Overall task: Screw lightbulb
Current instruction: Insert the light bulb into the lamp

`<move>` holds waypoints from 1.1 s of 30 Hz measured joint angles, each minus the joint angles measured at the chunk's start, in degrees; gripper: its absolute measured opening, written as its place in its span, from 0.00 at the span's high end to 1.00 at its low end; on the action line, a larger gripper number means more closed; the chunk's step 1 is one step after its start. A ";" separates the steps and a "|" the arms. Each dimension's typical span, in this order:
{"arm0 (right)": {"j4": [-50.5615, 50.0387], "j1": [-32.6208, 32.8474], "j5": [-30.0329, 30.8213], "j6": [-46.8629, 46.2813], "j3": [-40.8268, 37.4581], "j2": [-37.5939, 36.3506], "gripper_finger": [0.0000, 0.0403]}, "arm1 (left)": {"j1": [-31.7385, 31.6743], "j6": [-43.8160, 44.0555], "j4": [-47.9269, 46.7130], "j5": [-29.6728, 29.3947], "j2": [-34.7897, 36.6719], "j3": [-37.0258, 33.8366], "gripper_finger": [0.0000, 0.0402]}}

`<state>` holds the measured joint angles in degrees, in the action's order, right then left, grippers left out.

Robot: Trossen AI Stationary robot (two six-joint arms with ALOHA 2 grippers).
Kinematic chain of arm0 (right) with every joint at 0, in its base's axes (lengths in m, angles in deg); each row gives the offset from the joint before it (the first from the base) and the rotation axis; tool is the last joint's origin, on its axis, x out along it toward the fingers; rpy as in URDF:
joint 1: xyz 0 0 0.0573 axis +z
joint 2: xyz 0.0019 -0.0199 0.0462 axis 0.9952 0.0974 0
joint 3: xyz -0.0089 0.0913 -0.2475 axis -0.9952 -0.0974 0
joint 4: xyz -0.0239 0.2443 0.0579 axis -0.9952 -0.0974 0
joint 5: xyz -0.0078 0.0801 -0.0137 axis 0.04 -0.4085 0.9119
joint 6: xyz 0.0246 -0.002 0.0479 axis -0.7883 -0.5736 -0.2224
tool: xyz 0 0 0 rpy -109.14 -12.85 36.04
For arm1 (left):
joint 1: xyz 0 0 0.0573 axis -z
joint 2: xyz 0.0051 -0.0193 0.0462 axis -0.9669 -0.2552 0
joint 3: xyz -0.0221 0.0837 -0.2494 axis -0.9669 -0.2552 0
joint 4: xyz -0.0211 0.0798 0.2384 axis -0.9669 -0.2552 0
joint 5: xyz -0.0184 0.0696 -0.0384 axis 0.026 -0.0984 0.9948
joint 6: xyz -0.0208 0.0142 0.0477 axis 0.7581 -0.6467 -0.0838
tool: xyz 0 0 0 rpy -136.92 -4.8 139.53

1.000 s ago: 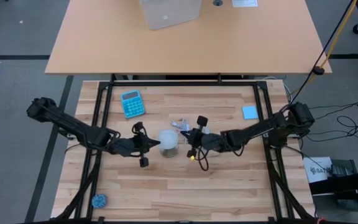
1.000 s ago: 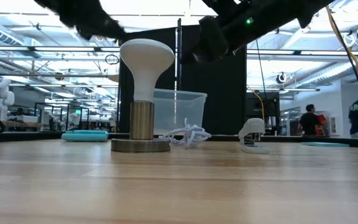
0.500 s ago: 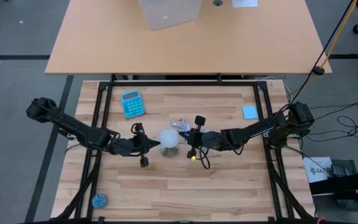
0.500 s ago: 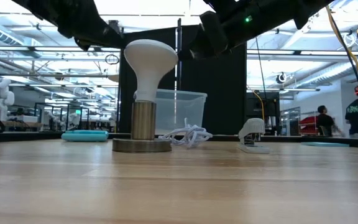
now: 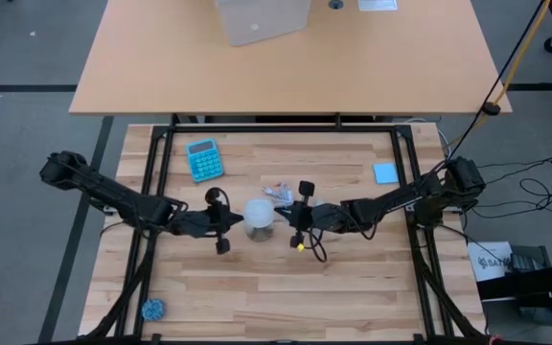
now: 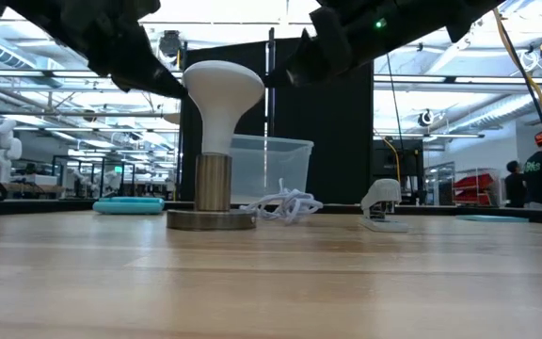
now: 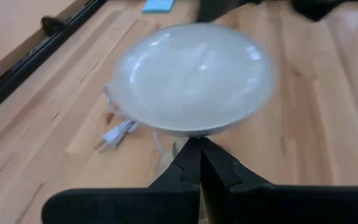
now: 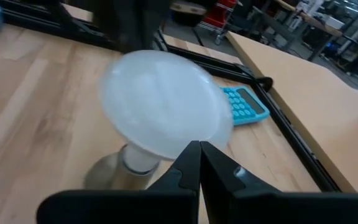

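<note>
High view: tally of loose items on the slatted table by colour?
White: 2, lightbulb and cord
Blue: 3, calculator, pad, ball
Metallic: 1, socket base
Total: 6

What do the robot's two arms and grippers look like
Both arms are slim, black and jointed. Each ends in a gripper, left and right, with two black fingers tapering to a point. The right arm shows a small yellow mark, a green light and dark cables.

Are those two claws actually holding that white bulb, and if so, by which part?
Nothing is held. Both claws are shut and empty: the left claw and right claw sit beside the white dome-faced lightbulb, which stands in its round metal socket base.
</note>
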<state>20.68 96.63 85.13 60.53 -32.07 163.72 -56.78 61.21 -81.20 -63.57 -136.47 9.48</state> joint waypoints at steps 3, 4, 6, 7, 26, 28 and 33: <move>-0.51 0.86 -0.40 0.79 0.00 0.02 1.00 | -1.16 1.53 -2.20 -0.52 0.00 0.02 1.00; -0.45 1.20 -0.35 1.19 0.00 0.04 1.00 | -1.44 1.85 -3.21 -0.62 0.00 0.02 1.00; -0.30 1.82 -0.25 1.42 0.00 0.04 1.00 | -1.64 2.40 -4.71 -0.67 0.00 0.02 1.00; -0.36 2.11 -0.20 1.44 0.00 0.04 1.00 | -1.64 2.49 -5.10 -0.68 0.00 0.02 1.00; -0.21 -1.40 6.17 -0.30 0.00 0.07 1.00 | 5.22 -5.93 -1.70 -0.96 9.96 0.13 1.00; 0.12 -2.39 4.69 -0.09 0.00 0.07 1.00 | 5.22 -5.92 -1.77 -0.64 8.56 0.13 1.00; 1.27 -3.70 2.12 -0.13 0.00 0.07 1.00 | 5.22 -5.86 0.12 -0.64 5.69 0.13 1.00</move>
<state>21.96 92.93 87.25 60.40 -32.07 163.79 -51.55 55.36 -81.08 -64.20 -130.78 9.61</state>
